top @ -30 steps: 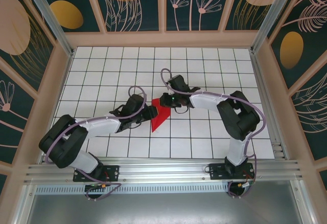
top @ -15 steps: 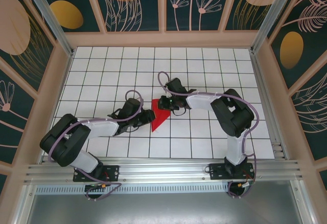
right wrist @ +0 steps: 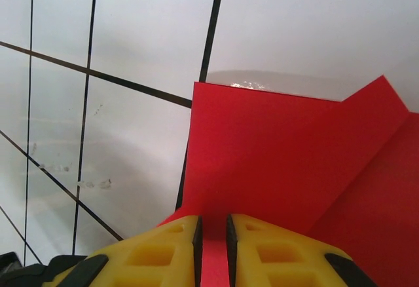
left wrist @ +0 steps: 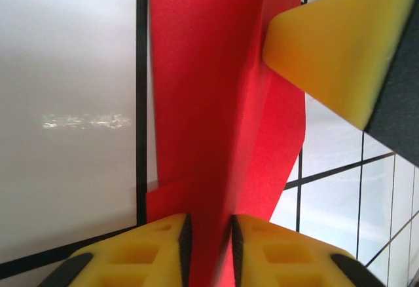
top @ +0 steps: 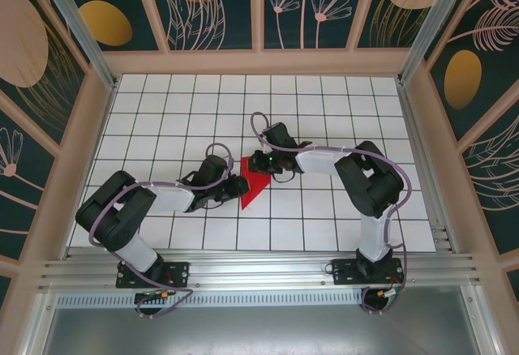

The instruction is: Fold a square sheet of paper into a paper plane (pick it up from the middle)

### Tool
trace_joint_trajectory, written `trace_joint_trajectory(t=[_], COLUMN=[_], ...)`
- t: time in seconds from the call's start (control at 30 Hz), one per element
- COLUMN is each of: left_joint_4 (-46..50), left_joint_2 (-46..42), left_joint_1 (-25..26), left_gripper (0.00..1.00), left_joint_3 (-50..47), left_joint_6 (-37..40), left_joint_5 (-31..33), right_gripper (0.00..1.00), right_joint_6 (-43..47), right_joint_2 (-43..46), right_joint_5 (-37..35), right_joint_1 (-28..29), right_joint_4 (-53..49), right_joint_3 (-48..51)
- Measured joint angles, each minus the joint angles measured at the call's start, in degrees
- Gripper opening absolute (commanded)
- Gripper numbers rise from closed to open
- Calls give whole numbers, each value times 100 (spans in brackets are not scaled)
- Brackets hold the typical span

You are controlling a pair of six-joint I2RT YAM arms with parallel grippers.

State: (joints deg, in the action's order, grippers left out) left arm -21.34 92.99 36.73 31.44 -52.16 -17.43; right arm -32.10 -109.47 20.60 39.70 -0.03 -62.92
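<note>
Top view, progress: I see the thin bright red paper sheet (top: 253,185) folded to a pointed wedge on the white gridded surface (top: 340,104). It is not yet a dart, so I judge more folds are left.
Top view, count: one red sheet, two hands. The left hand (top: 238,183) is at the sheet's left edge and the right hand (top: 261,163) at its far corner.
Left wrist, grip: my left hand (left wrist: 209,248) is closing on a raised ridge of the red sheet (left wrist: 209,103).
Right wrist, grip: my right hand (right wrist: 213,248) is part open around an edge of the red sheet (right wrist: 275,149).
</note>
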Motion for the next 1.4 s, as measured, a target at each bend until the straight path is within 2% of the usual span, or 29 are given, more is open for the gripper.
trace_joint_trajectory(t=[0.13,0.2,0.33,0.43,0.63,0.9,1.07,1.2,1.4], left_joint_4=[-48,-26,343,968,2474,4264,4800,5167,5344], left_joint_2=[39,39,-42,-280,-883,-833,-262,466,1482], left_joint_1=[0,0,0,0,0,4,103,256,555], left_gripper=[7,3,3,4,5,6,6,6,7], left_joint_3=[50,116,402,745,1668,2957,3296,3536,3899], left_joint_6=[103,177,439,739,1541,2540,2994,3353,3589], left_joint_5=[-70,-57,66,409,1576,4079,5466,6293,6723], right_gripper=[23,29,42,52,64,69,70,70,70], right_joint_6=[-28,-92,-170,-267,-435,-649,-754,-857,-901], right_joint_2=[323,608,1360,2026,3182,4256,4605,4857,5202], right_joint_5=[-7,-101,-496,-935,-1707,-2323,-2546,-2632,-2660], right_joint_1=[-33,-66,-129,-184,-275,-415,-505,-682,-1082], right_joint_4=[26,42,101,122,76,-162,-389,-584,-763], right_joint_3=[175,273,592,898,1537,2149,2343,2411,2474])
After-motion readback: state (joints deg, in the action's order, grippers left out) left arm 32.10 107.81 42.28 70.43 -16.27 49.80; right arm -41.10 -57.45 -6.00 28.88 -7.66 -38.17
